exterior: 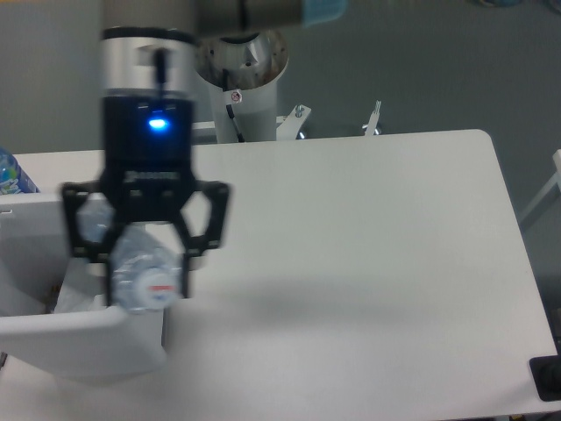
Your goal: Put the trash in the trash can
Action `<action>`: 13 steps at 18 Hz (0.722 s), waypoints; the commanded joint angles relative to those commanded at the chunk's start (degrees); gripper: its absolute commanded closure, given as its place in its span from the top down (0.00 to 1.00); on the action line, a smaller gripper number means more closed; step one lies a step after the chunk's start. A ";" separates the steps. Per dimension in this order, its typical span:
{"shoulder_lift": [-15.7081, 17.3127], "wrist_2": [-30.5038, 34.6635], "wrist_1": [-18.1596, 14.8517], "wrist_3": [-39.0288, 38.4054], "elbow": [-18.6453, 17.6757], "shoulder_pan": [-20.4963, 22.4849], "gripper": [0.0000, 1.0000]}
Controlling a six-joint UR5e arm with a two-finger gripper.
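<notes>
My gripper [147, 285] is shut on the clear plastic water bottle [145, 272], one piece of the trash, whose white cap end faces the camera. Gripper and bottle hang in the air over the right part of the white trash can [70, 338], which stands at the table's left front. The arm and gripper hide much of the bin's opening; crumpled clear plastic [74, 294] shows inside it. The small cup cannot be made out.
A bottle with a blue and green label [10, 174] peeks in at the left edge behind the bin. The white table [368, 263] stretches to the right. The arm's base [241, 79] stands behind the table's back edge.
</notes>
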 joint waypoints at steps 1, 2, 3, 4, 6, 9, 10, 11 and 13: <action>-0.26 -0.09 -0.09 -0.09 0.00 -0.18 0.35; -0.88 -0.17 -0.09 -0.09 -0.09 -0.44 0.35; -1.23 -0.09 -0.09 -0.09 -0.18 -0.97 0.35; -1.32 -0.09 -0.09 0.00 -0.70 -1.32 0.35; -1.93 -0.09 -0.09 -0.09 -1.15 -1.41 0.38; -2.29 -0.17 -0.17 0.61 -1.41 -1.59 0.83; -2.11 -0.09 -0.17 2.18 -2.11 -1.59 1.00; -1.68 0.00 -0.17 3.85 -2.98 -1.59 1.00; -0.62 0.00 -0.17 6.58 -3.96 -1.50 1.00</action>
